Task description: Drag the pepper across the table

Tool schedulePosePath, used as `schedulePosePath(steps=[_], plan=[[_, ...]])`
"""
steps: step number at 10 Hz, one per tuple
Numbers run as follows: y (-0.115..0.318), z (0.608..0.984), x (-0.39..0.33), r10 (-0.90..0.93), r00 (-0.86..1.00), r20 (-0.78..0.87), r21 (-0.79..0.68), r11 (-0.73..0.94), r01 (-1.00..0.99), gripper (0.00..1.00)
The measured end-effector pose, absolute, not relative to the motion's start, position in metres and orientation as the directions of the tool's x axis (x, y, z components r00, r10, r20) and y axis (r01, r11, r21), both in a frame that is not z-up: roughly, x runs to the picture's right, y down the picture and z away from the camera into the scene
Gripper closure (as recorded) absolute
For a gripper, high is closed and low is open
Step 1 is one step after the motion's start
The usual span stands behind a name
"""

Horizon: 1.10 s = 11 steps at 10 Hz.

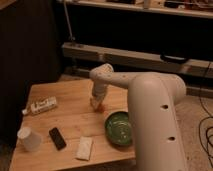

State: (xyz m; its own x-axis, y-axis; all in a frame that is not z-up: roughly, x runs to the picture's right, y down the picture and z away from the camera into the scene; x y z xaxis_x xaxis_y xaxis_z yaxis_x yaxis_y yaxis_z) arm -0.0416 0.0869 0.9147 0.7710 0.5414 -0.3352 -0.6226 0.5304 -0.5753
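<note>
Wooden table [75, 120], low warm light. The arm [150, 95] reaches in from the right of the view and bends down over the table's middle. The gripper [98, 101] points down at the tabletop, just up-left of the green bowl [119, 128]. A small orange-red patch shows at the gripper's lower right edge, on the wood; I take it for the pepper [102, 106]. It sits near the table's centre, touching or all but touching the gripper, and close to the bowl's upper-left rim without meeting it. The gripper is shut, not clamped on the pepper; whether it is pressed against it I cannot tell, because the wrist hides the contact. Other things on the table: a bottle [42, 105] lying on its side toward the left edge, a white cup [29, 138] at the near left corner, a dark phone [57, 138] beside the cup, and a pale flat packet [84, 148] near the front edge. Judgement on the step: contact stage, with the gripper set at the pepper, the drag about to start, and most of the crossing left. The next move calls for a firm hold or steady downward pressure, then a slide along the wood, kept low so the pepper does not roll out from under. The bowl blocks the near-right path, and the bottle and phone crowd a leftward line, so the heading needs care
</note>
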Motion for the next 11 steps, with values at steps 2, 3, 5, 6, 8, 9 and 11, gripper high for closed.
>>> schedulePosePath(steps=[2,3,5,6,8,9,11], plan=[[0.083,0.918,-0.03,0.543,0.766,-0.344,-0.577,0.522,-0.628,0.95],[0.081,0.921,-0.022,0.542,0.762,-0.353,-0.578,0.515,-0.633,0.95],[0.079,0.923,-0.014,0.543,0.759,-0.359,-0.579,0.509,-0.637,0.95],[0.079,0.924,-0.009,0.543,0.759,-0.36,-0.58,0.507,-0.638,0.95],[0.077,0.925,0.0,0.55,0.756,-0.354,-0.585,0.5,-0.638,0.95],[0.075,0.925,0.01,0.562,0.751,-0.347,-0.597,0.485,-0.639,0.95],[0.079,0.926,0.022,0.573,0.738,-0.356,-0.606,0.459,-0.649,0.95]])
